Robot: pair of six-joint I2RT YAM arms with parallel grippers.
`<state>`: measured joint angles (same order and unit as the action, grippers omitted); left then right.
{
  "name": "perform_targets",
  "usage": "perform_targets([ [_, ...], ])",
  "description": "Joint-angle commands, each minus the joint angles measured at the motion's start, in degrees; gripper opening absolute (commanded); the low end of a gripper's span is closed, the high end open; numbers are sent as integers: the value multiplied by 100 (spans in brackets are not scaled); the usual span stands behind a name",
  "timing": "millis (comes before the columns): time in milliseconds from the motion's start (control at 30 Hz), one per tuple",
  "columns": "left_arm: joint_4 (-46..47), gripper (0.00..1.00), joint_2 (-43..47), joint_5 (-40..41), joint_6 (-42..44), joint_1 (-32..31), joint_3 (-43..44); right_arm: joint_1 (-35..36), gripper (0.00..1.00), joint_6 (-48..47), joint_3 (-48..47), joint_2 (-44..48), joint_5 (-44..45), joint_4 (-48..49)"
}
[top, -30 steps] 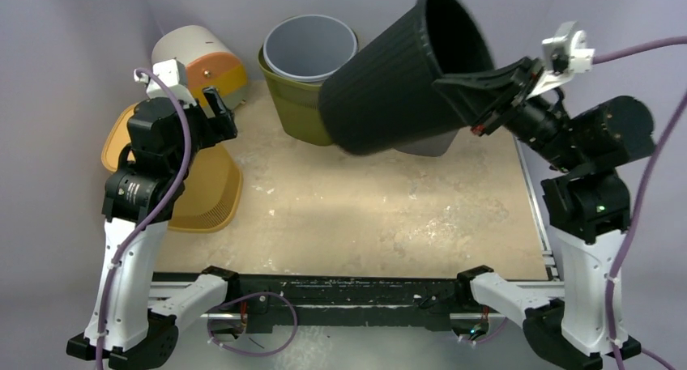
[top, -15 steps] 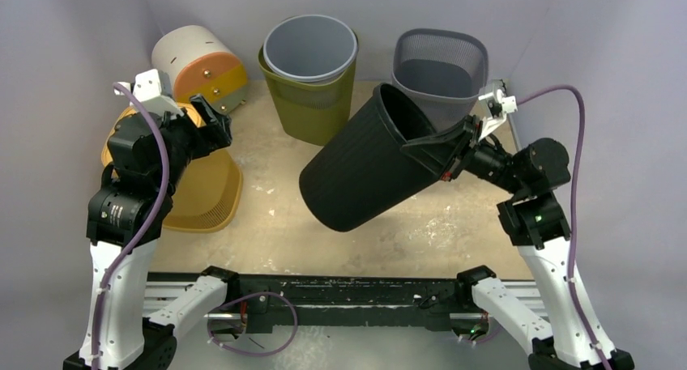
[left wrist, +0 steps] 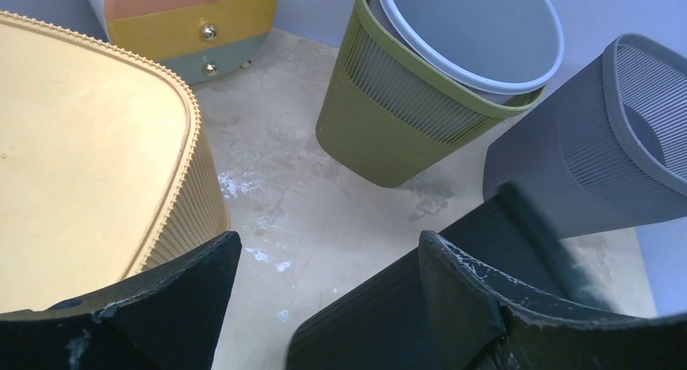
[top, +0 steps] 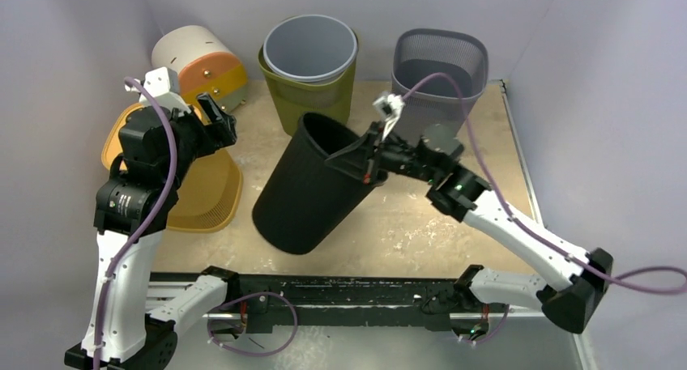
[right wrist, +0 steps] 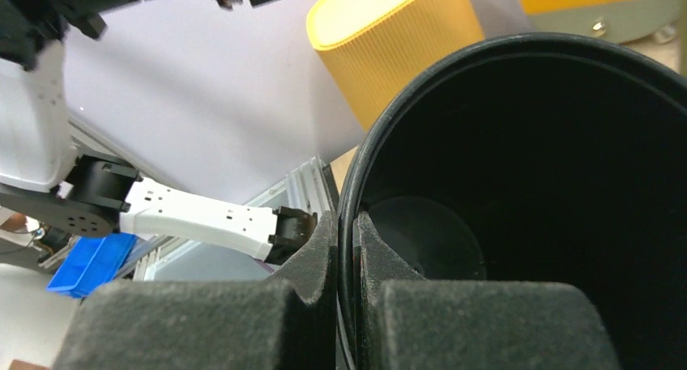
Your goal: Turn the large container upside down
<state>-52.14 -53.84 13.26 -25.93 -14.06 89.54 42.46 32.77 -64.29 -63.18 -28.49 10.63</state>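
The large container is a black ribbed bin, tilted with its mouth up and to the right and its base low at the table's front middle. My right gripper is shut on its rim, one finger inside and one outside. In the right wrist view the right gripper pinches the rim, and the container's dark inside fills the right half of the frame. My left gripper hangs open above the left side, apart from the bin. In the left wrist view the left gripper holds nothing, and the container's wall lies below it.
An olive bin with a grey bin nested in it stands at the back. A grey mesh bin is at the back right. An overturned yellow basket and a white drum with coloured drawers sit on the left.
The right arm has carried the black container down and to the left, from high at the back right to low over the table's middle. The left arm barely shifted.
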Motion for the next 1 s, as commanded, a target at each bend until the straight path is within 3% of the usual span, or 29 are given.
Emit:
perform_targets([
  [0,-5,77,-39,62,103,-34,197,626,0,506,422,-148,854,2261],
  [233,-114,77,30,98,139,-34,185,1122,0,1793,2265,-165,2260,5555],
  [367,-164,77,71,104,112,-30,205,1124,0,2217,3320,-125,3025,6867],
  [733,-245,77,158,147,121,-35,181,973,0,3122,5271,240,4225,7088],
  [867,-220,77,202,134,123,-35,89,779,0,3399,5906,183,4277,7344],
  [967,-217,77,223,180,147,-35,31,768,0,3273,5867,188,4127,7199],
])
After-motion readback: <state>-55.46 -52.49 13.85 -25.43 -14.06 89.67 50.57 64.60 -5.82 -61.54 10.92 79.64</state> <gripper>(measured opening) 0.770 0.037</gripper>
